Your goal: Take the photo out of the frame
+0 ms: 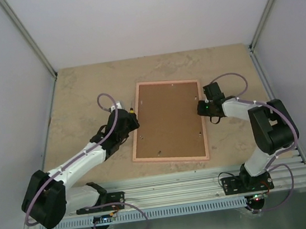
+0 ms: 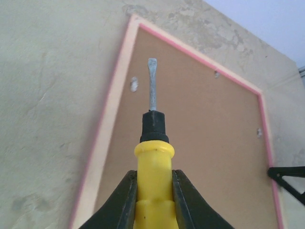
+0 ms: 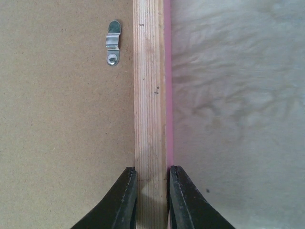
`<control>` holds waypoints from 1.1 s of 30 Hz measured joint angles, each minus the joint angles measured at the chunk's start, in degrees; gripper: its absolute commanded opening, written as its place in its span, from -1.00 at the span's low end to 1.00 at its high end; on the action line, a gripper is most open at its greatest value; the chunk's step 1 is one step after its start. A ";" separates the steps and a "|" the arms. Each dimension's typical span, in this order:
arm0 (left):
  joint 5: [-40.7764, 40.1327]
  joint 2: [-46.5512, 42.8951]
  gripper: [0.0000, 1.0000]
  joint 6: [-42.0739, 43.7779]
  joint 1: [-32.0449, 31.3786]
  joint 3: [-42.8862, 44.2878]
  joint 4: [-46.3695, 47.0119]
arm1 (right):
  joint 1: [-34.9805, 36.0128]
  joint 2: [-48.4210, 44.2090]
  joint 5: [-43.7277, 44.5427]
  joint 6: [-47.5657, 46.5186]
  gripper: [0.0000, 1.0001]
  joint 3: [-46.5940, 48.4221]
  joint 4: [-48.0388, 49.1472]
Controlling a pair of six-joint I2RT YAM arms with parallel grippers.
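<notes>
The frame (image 1: 172,158) lies face down on the table (image 1: 82,90) with its brown backing board (image 1: 167,118) up, so the photo is hidden under that board and shows in no view. The left gripper (image 2: 153,179) pinches the yellow handle of a flat screwdriver (image 2: 153,157) between its 2 fingers. The blade (image 2: 152,83) hangs in the air by the left rail. The right gripper (image 3: 151,171) is clamped across the right rail (image 3: 150,95), 1 finger on the inner side and 1 on the pink outer edge, with another clip (image 3: 113,42) further along. The step in hand looks to be turning the frame on the table with the right gripper. After that, the right clamp should hold firm so the frame neither slides nor twists when the blade pushes. The blade should come in at a shallow angle and leave the clip's tab off the rail, as it already is, so the board can lift out. Hard downward pressure risks gouging the fibreboard or a slip; a short, slow sideways stroke is safer.
</notes>
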 measured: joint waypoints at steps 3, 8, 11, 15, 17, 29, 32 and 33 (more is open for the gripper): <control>0.02 -0.98 -1.00 0.39 0.11 -1.77 -0.61 | -0.76 -0.74 0.85 1.09 -0.30 -0.68 -0.44; 0.04 -2.84 -1.00 1.55 0.11 -3.08 -2.05 | -1.03 -4.09 -0.04 1.33 0.05 -3.61 -2.89; 0.02 -4.22 -1.00 2.05 0.11 -3.10 -2.08 | -1.01 -7.80 -1.01 0.39 0.16 -5.64 -5.81; 0.00 -5.73 -1.00 2.99 0.11 -3.10 -2.29 | 0.28 -12.74 -2.89 -1.09 0.26 -7.96 -9.05; 0.02 -6.32 -1.00 3.19 0.11 -3.13 -2.47 | 1.86 -14.49 -3.80 -1.42 0.29 -9.29 -10.27; 1.81 -7.08 -1.00 3.91 0.11 -3.17 -2.45 | 14.60 -24.76 -9.27 1.99 0.31 -17.14 -15.39; 2.51 -6.82 -1.00 4.11 0.11 -3.19 -2.45 | 20.22 -24.39 -11.23 4.42 0.30 -16.94 -14.32; 2.64 -6.80 -1.00 4.13 0.11 -3.19 -2.45 | 22.23 -23.65 -11.76 5.16 0.31 -16.55 -13.77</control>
